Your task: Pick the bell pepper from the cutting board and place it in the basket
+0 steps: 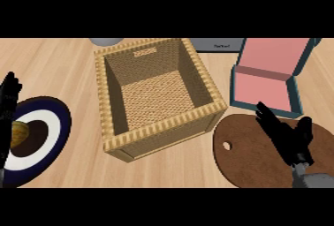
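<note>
A tall woven basket (207, 84) stands open in the middle of the wooden counter, and its inside looks bare. A round brown cutting board (251, 154) with a small hole lies to its lower right. My right hand (290, 143) hovers over the board with fingers straight and pointing up-left toward the basket, thumb spread to the right; it is open. No bell pepper shows anywhere; whatever lies under the hand is hidden. My left hand (8, 99) rests open at the left edge, fingers up.
A dark blue and white plate (55, 128) lies at the lower left with a yellowish food item (20, 132) on it. An open pink box with teal edges (264, 81) sits behind the board. A grey round object (108, 41) and a grey slab (222, 45) lie at the far edge.
</note>
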Robot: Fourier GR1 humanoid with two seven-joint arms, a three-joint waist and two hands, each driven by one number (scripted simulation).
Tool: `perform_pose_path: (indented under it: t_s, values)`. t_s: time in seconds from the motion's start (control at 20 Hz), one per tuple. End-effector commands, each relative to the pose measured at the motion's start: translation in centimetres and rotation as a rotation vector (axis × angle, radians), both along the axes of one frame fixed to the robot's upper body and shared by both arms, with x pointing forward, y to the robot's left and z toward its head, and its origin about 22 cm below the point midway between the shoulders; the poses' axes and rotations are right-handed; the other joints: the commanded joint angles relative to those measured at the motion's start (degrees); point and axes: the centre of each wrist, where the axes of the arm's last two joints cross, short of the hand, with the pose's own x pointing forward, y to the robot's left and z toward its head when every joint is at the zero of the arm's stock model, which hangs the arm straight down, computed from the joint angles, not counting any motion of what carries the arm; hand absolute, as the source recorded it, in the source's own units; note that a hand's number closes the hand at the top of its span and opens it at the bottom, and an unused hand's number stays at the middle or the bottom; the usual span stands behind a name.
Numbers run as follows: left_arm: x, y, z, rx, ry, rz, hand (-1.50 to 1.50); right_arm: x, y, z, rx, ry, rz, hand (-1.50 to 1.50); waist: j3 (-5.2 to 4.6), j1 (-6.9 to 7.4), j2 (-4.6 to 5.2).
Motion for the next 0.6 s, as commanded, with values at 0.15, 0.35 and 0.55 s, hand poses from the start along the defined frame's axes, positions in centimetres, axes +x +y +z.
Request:
perform_pose_path:
  t_s: [0.15,0.35,0.55]
  values:
    - [-3.0,-1.0,-7.8,-0.267,0.463,0.077,0.00,5.2,0.5,9.1,0.154,-0.421,0.164,1.50,0.04,-0.48,2.15]
    - [-5.1,-3.2,-11.8,-0.401,0.751,0.064,0.00,6.2,3.8,12.8,0.146,-0.628,0.521,1.50,0.15,0.40,2.57]
    - [-5.8,-3.1,-13.1,-0.454,0.838,0.097,0.00,2.8,6.3,9.2,0.040,-0.650,0.496,-1.50,0.07,-0.97,1.57]
